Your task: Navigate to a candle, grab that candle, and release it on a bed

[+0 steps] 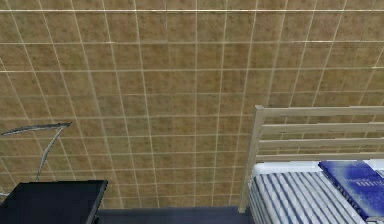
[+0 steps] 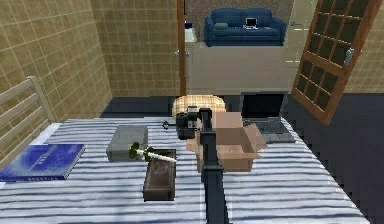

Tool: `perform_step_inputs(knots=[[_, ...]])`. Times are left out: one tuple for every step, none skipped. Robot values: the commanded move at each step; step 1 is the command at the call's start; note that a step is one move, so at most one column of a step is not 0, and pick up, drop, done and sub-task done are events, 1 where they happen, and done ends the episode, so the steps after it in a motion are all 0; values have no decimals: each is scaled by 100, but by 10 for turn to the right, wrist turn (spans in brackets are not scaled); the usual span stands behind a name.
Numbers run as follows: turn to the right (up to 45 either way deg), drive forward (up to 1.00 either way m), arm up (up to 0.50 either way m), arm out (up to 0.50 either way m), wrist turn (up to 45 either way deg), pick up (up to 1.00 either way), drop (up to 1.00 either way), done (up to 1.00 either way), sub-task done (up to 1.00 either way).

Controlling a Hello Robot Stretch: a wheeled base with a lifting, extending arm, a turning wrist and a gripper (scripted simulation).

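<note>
1. Spreading across the lower half of the arm side view, the bed with its striped cover carried nearly everything. Its pale headboard stood at the frame's left edge.
2. The arm rose from the bottom edge just right of centre, out over the bed.
3. An open cardboard box sat just right of the arm's far end, with a laptop behind it toward the upper right.
4. A blue book lay at the lower left, well apart from the arm.
5. A grey box and a dark tray lay left of the arm, one above the other in the frame.
6. The gripper showed at the frame's centre with a round stool behind it. I could not tell how its fingers were set or whether it held anything.
7. A slim pale stick, probably the candle, lay on the bed down and left of the gripper, between the grey box and the dark tray. Its long axis ran nearly left to right across the frame.
8. Any reach toward it would likely have had to pass between those two crowding boxes.
</note>
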Motion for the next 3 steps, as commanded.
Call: perform_step_inputs(knots=[[0,0,10,0,0,0,0,0,0],[0,0,0,-8,0,0,0,0,0],[0,0,12,0,0,0,0,0,0]])
